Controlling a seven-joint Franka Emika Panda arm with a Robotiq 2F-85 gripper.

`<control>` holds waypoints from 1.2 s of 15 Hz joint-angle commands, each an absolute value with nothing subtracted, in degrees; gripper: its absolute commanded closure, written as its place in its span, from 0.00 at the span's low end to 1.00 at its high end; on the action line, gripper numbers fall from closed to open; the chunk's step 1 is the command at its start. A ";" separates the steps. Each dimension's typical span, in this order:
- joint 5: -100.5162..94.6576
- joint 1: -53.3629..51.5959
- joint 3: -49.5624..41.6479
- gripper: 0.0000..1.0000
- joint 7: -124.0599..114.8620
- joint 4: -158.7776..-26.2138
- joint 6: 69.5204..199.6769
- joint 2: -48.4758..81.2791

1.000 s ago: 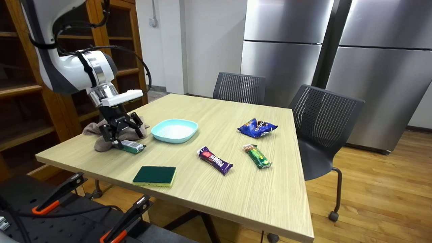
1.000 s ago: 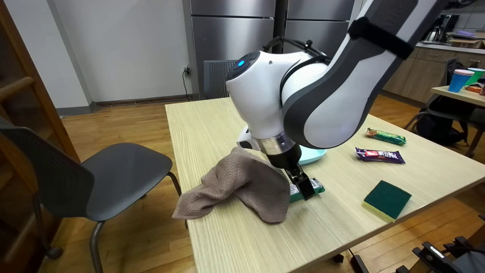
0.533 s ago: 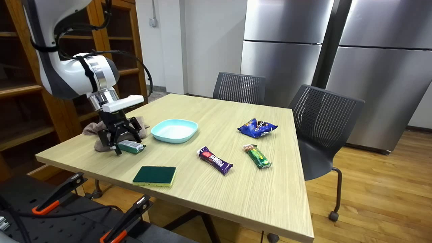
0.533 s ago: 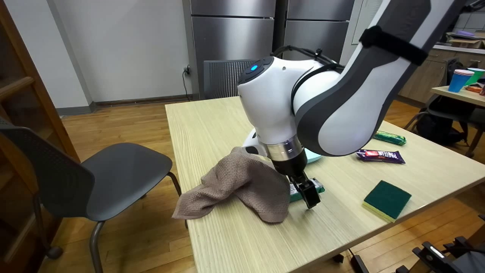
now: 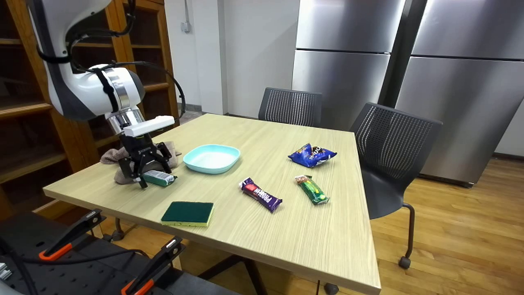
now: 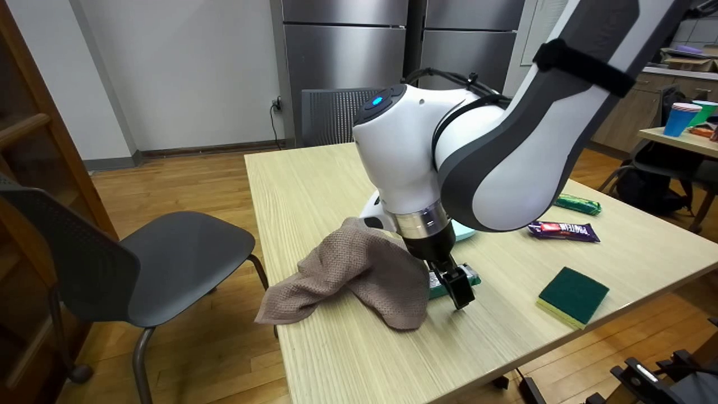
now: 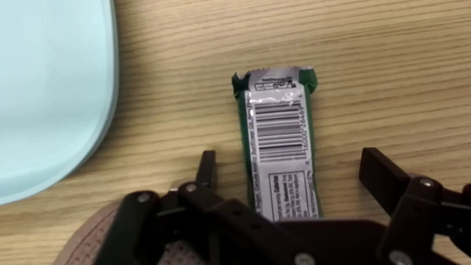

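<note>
at one end of the table [image 5: 262, 162], beside a bunched brown towel [image 6: 359, 269], the gripper [image 7: 289, 158] is positioned low over a green-and-white bar [image 7: 281, 140]. fingers [image 7: 384, 180] are spread wide, one on each side of it; bare table is visible between each finger and the bar in the wrist view, so nothing is gripped. whether the table is touched by the fingers can't be told. green-and-white bar is laid flat on the table, barcode face up, one crimped end exposed past the fingers; opposite end is hidden by the gripper in the wrist view. contact between bar and towel can't be confirmed. light blue plate [image 5: 211, 159] is set near the bar, apart from it.

in both exterior views: green-topped sponge [image 5: 190, 212] is placed near the table edge; purple protein bar [image 5: 262, 195] and a second green bar [image 5: 313, 190] are laid farther along, well apart from the gripper. blue snack bag [image 5: 311, 156] is seen beyond them in an exterior view. dark chairs [image 5: 395, 143] are stood around the table, with steel fridges [image 5: 339, 82] behind. two black-and-orange clamps [image 5: 75, 232] are seen just off the near table edge in an exterior view.
</note>
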State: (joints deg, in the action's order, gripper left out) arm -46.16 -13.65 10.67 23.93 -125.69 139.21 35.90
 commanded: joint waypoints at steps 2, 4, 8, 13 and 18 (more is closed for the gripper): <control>-46.11 -12.99 11.40 0.00 24.45 -126.40 139.58 35.21; -47.05 -13.33 11.04 0.00 23.64 -127.17 139.99 34.25; -46.99 -12.89 11.13 0.28 23.88 -127.56 141.18 33.59; -47.43 -13.11 10.75 0.55 23.21 -128.30 141.97 32.25; -47.78 -13.56 10.40 0.91 21.53 -130.64 142.50 29.14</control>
State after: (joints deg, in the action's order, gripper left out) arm -46.15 -13.65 10.55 23.72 -127.01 141.40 33.33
